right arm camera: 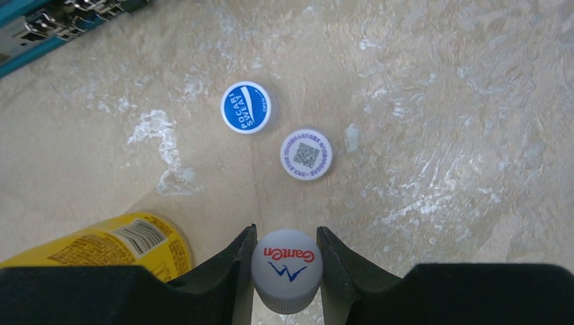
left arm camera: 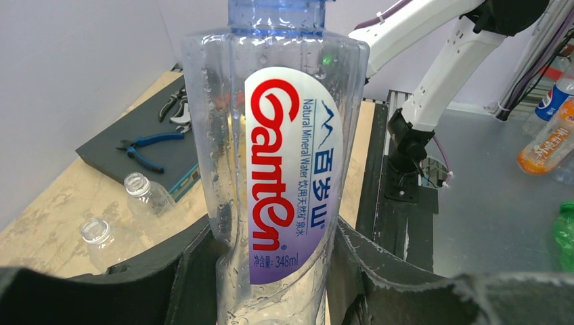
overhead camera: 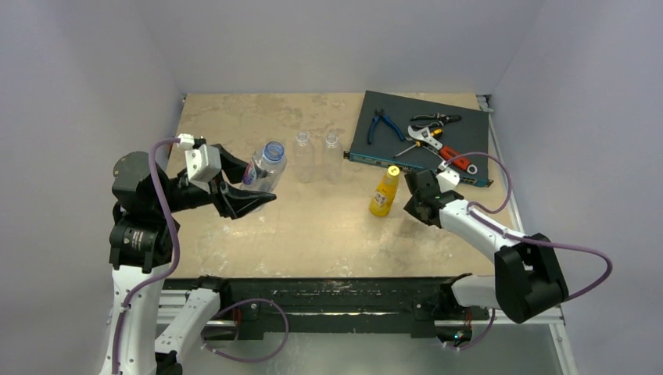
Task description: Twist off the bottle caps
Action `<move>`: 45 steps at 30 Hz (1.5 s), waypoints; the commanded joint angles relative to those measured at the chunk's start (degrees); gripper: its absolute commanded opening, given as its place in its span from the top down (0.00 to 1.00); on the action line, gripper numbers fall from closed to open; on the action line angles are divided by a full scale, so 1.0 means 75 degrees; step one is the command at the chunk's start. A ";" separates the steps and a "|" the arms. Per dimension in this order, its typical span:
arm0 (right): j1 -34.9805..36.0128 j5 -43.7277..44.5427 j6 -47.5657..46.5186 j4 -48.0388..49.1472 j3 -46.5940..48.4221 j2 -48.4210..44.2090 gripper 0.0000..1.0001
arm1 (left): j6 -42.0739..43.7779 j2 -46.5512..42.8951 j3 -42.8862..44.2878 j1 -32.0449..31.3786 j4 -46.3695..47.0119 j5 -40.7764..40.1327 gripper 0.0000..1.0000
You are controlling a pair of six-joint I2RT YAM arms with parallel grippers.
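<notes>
Your left tool (left arm camera: 274, 271) is clamped on the body of a clear plastic water bottle (left arm camera: 284, 169) that carries a white and purple label with red lettering. Both black fingers press against its sides. The bottle leans over the left part of the tan desk (overhead camera: 313, 234), and its blue-ringed neck is open and uncapped.

Your right tool (right arm camera: 286, 261) is closed on a small white round plastic cap (right arm camera: 286, 269) printed in red and blue, pinching it by the rim on the right part of the desk. Two more caps lie flat on the desk just ahead of it — a blue-topped round cap (right arm camera: 246, 107) and, near it but not touching, a white round cap with a printed square code (right arm camera: 306, 154).

Just beside your right tool stands the bottle of orange-yellow liquid (overhead camera: 382, 195), upright, with its yellow cap (overhead camera: 393, 169) still on. A small clear open-necked bottle (overhead camera: 303, 158) and a second clear bottle (overhead camera: 332, 156) stand side by side mid-desk, between the held bottle and the orange one.

At the far right corner you have a flat dark box (overhead camera: 375, 144) carrying blue-handled pliers (overhead camera: 385, 125) and a red-handled wrench (overhead camera: 447, 152).
</notes>
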 commanded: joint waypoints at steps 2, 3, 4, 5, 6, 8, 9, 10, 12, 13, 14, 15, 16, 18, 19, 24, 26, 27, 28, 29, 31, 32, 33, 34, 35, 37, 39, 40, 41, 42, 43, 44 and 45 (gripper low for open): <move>-0.0018 0.0043 0.0546 0.0415 -0.0275 0.0175 0.77 | 0.0150 0.0008 0.0277 0.0029 0.0059 -0.0048 1.00; -0.0020 0.0108 0.0588 0.0437 -0.0283 0.0200 0.76 | 0.0150 0.0008 0.0271 0.0029 0.0068 -0.0048 1.00; -0.0029 0.0173 0.0620 0.0475 -0.0291 0.0224 0.74 | 0.0150 0.0019 0.0274 0.0029 0.0082 -0.0048 1.00; -0.0030 0.0218 0.0639 0.0538 -0.0302 0.0245 0.71 | 0.0150 0.0020 0.0272 0.0027 0.0085 -0.0048 1.00; -0.0024 0.0269 0.0676 0.0591 -0.0325 0.0257 0.68 | 0.0150 0.0020 0.0271 0.0028 0.0106 -0.0048 1.00; -0.0030 0.0352 0.0702 0.0755 -0.0363 0.0290 0.62 | 0.0138 0.0031 0.0282 0.0029 0.0125 -0.0048 1.00; -0.0028 0.0400 0.0735 0.0791 -0.0364 0.0351 0.60 | 0.0138 0.0032 0.0288 0.0029 0.0132 -0.0057 1.00; -0.0022 0.0435 0.0747 0.0832 -0.0366 0.0419 0.56 | 0.0138 0.0032 0.0287 0.0029 0.0134 -0.0060 1.00; -0.0028 0.0484 0.0754 0.0895 -0.0333 0.0641 0.51 | 0.0148 0.0032 0.0321 0.0023 0.0125 -0.0064 1.00; -0.0030 0.0487 0.0764 0.0910 -0.0325 0.0735 0.50 | 0.0150 0.0032 0.0328 0.0029 0.0123 -0.0071 1.00; -0.0027 0.0462 0.0781 0.0869 -0.0295 0.0798 0.48 | 0.0150 0.0038 0.0335 0.0029 0.0117 -0.0072 1.00; -0.0021 0.0475 0.0783 0.0826 -0.0266 0.0823 0.47 | 0.0150 0.0043 0.0340 0.0035 0.0118 -0.0072 1.00; -0.0026 0.0446 0.0802 0.0819 -0.0276 0.0820 0.46 | 0.0150 0.0044 0.0332 0.0030 0.0115 -0.0073 1.00; -0.0028 0.0410 0.0829 0.0812 -0.0304 0.0734 0.44 | 0.0150 0.0044 0.0320 0.0029 0.0099 -0.0067 1.00; -0.0028 0.0404 0.0840 0.0804 -0.0333 0.0663 0.44 | 0.0150 0.0044 0.0312 0.0029 0.0083 -0.0061 1.00; -0.0028 0.0423 0.0791 0.0679 -0.0429 0.0140 0.45 | 0.0150 0.0061 0.0284 0.0029 0.0069 -0.0050 1.00; -0.0025 0.0452 0.0747 0.0545 -0.0359 -0.0074 0.45 | 0.0150 0.0076 0.0281 0.0029 0.0070 -0.0037 1.00; -0.0023 0.0514 0.0723 0.0436 -0.0293 -0.0171 0.45 | 0.0150 0.0078 0.0282 0.0024 0.0082 -0.0027 1.00; -0.0023 0.0628 0.0675 0.0306 -0.0159 -0.0298 0.45 | 0.0150 0.0079 0.0272 0.0023 0.0071 -0.0025 1.00; -0.0017 0.0748 0.0544 0.0236 -0.0047 -0.0437 0.45 | 0.0150 0.0073 0.0262 0.0024 0.0068 -0.0025 1.00; -0.0011 0.0785 0.0432 0.0041 0.0192 -0.0780 0.45 | 0.0150 0.0067 0.0250 0.0029 0.0082 -0.0025 1.00; -0.0011 0.0831 0.0350 -0.0096 0.0329 -0.0984 0.44 | 0.0150 0.0057 0.0248 0.0024 0.0100 -0.0025 1.00; -0.0014 0.0847 0.0274 -0.0234 0.0496 -0.1191 0.43 | 0.0150 0.0056 0.0258 0.0029 0.0111 -0.0031 1.00; -0.0016 0.0840 0.0121 -0.0358 0.0675 -0.1410 0.42 | 0.0150 0.0047 0.0259 0.0029 0.0126 -0.0045 1.00; -0.0010 0.0823 0.0041 -0.0463 0.0839 -0.1663 0.41 | 0.0150 0.0044 0.0259 0.0026 0.0129 -0.0048 1.00; -0.0017 0.0755 -0.0294 -0.0620 0.1203 -0.2160 0.37 | 0.0150 0.0044 0.0246 0.0029 0.0127 -0.0048 1.00; 0.0001 0.0642 -0.0680 -0.0632 0.1624 -0.2672 0.34 | 0.0150 0.0055 0.0220 0.0029 0.0158 -0.0030 1.00; 0.0014 0.0533 -0.0883 -0.0636 0.1882 -0.2928 0.32 | 0.0110 0.0064 0.0179 0.0024 0.0230 -0.0026 1.00; 0.0037 0.0322 -0.1117 -0.0560 0.2156 -0.3130 0.29 | 0.0018 0.0064 0.0127 0.0029 0.0338 -0.0034 1.00; 0.0075 0.0083 -0.1392 -0.0418 0.2410 -0.3359 0.27 | -0.0059 0.0067 0.0068 0.0029 0.0454 -0.0054 1.00; 0.0122 -0.0262 -0.1661 -0.0218 0.2692 -0.3467 0.25 | -0.0156 0.0057 -0.0020 0.0029 0.0595 -0.0076 1.00; 0.0190 -0.0617 -0.1943 0.0008 0.2968 -0.3498 0.24 | -0.0244 0.0047 -0.0108 0.0029 0.0750 -0.0108 1.00; 0.0253 -0.1111 -0.2231 0.0241 0.3279 -0.3467 0.23 | -0.0349 0.0044 -0.0194 0.0029 0.0913 -0.0148 1.00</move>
